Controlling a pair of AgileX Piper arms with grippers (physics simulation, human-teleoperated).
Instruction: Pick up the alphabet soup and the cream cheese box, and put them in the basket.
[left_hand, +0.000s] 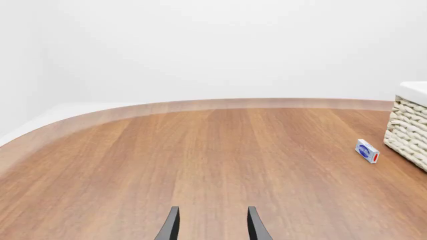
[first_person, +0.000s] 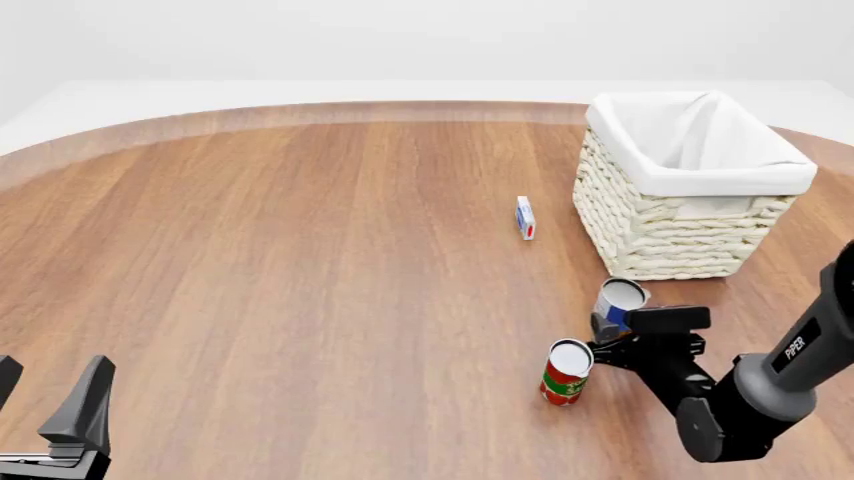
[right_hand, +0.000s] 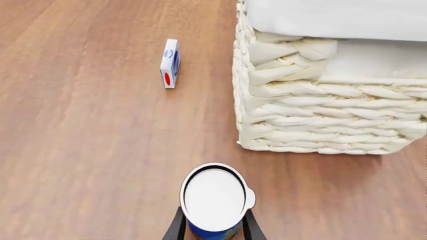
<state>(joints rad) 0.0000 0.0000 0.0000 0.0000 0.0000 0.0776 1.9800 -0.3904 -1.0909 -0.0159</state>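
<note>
Basket (left_hand: 408, 125) cut by frame edge

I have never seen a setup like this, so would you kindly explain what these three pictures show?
These are simulator renders of two robot arms at a wooden table. The front view looks down from behind them; the other two come from cameras behind each gripper. The right gripper has a soup can between its fingers. The left gripper is open and holds nothing. On the table stand a wicker basket, a small cream cheese box and a red-and-green can.
</note>
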